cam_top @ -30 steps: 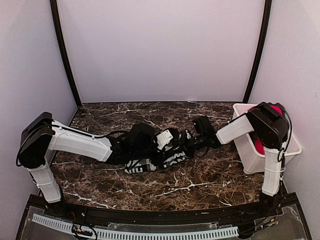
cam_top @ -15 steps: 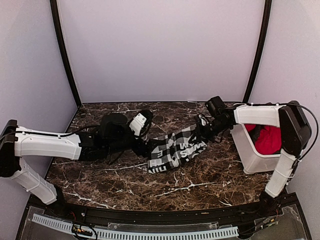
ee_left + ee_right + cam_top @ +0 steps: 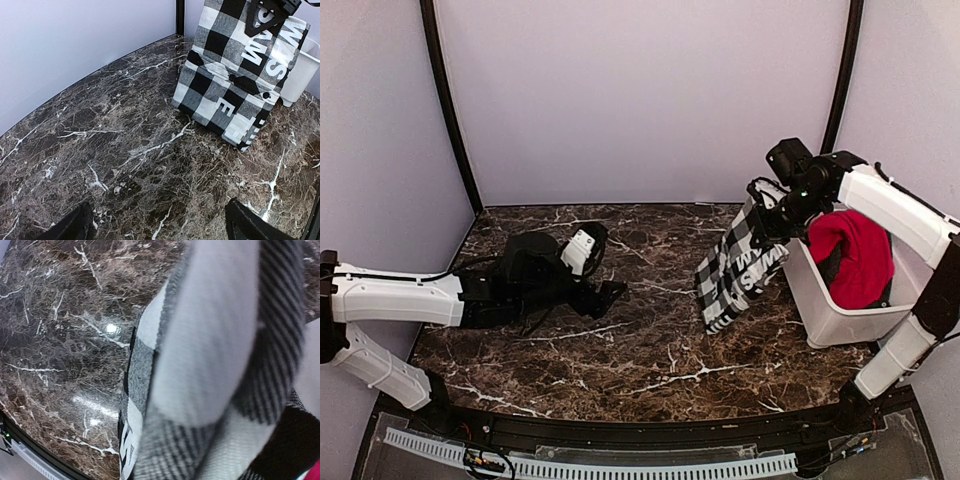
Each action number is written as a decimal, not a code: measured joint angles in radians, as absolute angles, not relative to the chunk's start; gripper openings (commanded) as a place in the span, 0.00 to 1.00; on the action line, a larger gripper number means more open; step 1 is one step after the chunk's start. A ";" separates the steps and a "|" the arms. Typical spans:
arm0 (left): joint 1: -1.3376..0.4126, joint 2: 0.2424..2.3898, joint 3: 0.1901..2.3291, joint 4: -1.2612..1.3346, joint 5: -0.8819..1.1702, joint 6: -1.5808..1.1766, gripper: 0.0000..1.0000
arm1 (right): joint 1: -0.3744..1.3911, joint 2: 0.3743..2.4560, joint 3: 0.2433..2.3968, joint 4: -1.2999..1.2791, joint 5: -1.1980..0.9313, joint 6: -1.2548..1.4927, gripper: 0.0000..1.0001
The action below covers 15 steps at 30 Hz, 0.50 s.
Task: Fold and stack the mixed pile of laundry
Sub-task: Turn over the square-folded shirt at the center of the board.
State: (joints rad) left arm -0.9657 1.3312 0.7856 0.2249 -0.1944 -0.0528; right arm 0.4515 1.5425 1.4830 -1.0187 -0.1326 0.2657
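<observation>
Both arms: white shell links, black joints, wrists and grippers; thin black cables looped along forearms and at wrist housings

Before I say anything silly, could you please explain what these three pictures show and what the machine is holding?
This is a robot with two white arms fixed at the near edge of a marble table. The wide picture looks down from above and behind them. The other two come from small cameras on each wrist.

The right tool is shut on the checked cloth, lifting it so that its lower end hangs down at the table; the right wrist picture is filled by that fabric up close. The left tool is open and empty, low over the table; its camera looks across at the cloth.

A red cloth lies in the white bin on the right.
</observation>
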 measured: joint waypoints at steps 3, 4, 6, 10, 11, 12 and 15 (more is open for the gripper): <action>-0.965 1.306 0.783 0.215 -0.200 -0.057 0.91 | 0.465 1.542 1.567 -1.111 -0.019 0.231 0.00; -0.964 1.303 0.783 0.214 -0.203 -0.059 0.91 | 0.476 1.549 1.595 -1.140 0.026 0.221 0.00; -0.962 1.302 0.783 0.206 -0.211 -0.064 0.91 | 0.509 1.583 1.660 -1.201 0.101 0.211 0.00; -0.951 1.312 0.793 0.150 -0.245 -0.088 0.92 | 0.635 1.722 1.794 -1.281 0.219 0.208 0.00; -0.944 1.316 0.801 0.128 -0.254 -0.101 0.92 | 0.678 1.776 1.826 -1.295 0.241 0.215 0.00; -0.936 1.317 0.805 0.111 -0.261 -0.115 0.92 | 0.709 1.817 1.843 -1.295 0.249 0.220 0.00; -0.907 1.298 0.807 0.070 -0.271 -0.158 0.94 | 0.815 1.977 1.896 -1.284 0.239 0.242 0.00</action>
